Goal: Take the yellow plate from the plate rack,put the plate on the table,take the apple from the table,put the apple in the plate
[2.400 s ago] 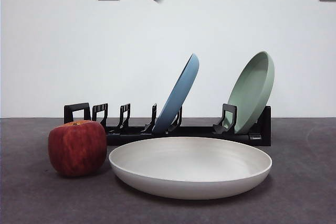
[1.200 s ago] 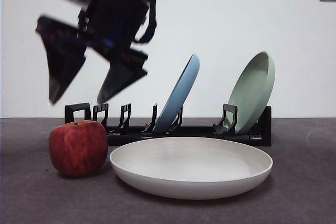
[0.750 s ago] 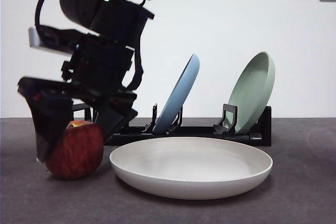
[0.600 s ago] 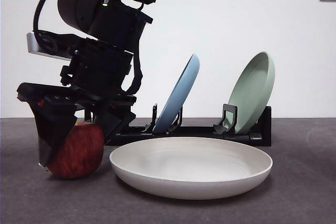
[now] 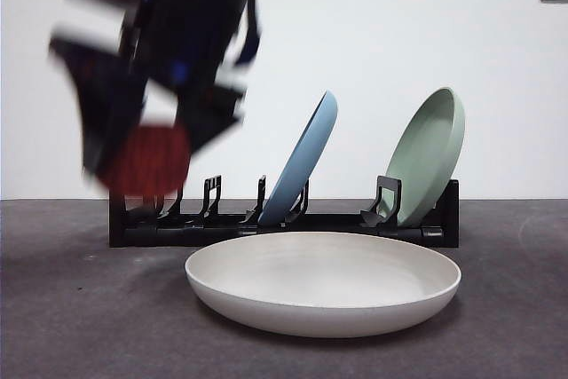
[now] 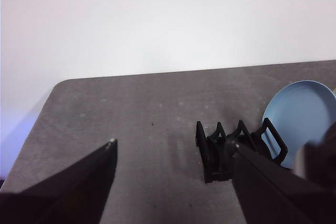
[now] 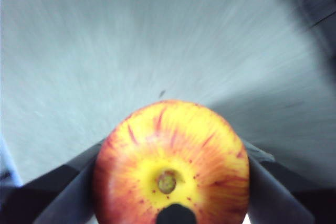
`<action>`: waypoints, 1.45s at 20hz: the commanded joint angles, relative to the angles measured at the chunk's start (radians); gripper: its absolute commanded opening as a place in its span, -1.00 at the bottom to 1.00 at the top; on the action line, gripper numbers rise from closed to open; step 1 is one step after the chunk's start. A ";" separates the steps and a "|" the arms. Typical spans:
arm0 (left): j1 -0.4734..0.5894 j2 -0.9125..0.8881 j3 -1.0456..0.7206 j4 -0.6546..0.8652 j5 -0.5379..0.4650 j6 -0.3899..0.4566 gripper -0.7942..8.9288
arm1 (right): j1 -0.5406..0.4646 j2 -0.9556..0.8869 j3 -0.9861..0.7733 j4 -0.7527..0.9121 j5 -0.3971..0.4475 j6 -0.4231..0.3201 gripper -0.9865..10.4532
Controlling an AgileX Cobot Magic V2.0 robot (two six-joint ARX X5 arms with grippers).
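Note:
My right gripper (image 5: 146,144) is shut on the dark red apple (image 5: 146,161) and holds it in the air, above the left end of the black plate rack (image 5: 284,224); the arm is blurred by motion. In the right wrist view the apple (image 7: 170,163) sits between the two jaws, stem and yellow patch facing the camera. The cream yellow plate (image 5: 322,281) lies flat on the dark grey table (image 5: 71,326) in front of the rack, to the right of the apple. My left gripper (image 6: 173,148) is open and empty, high above the table.
A light blue plate (image 5: 303,157) and a pale green plate (image 5: 429,153) lean upright in the rack. The left wrist view shows the rack end (image 6: 231,148) and the blue plate (image 6: 302,119). A white wall stands behind.
My right gripper came down around the apple, shut on it and has lifted it off the table. The cream plate and the rack have not moved.

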 commanded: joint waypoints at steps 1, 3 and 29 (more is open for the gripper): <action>0.004 0.036 -0.005 0.044 0.010 0.011 -0.13 | -0.030 -0.093 0.008 -0.052 0.008 -0.004 -0.85; 0.003 0.077 -0.005 0.079 0.045 0.024 -0.13 | -0.063 -0.172 0.008 -0.120 0.009 -0.003 -0.85; 0.002 0.282 -0.005 0.187 0.216 0.036 -0.13 | -0.244 -0.291 -0.446 0.021 -0.003 0.196 -0.85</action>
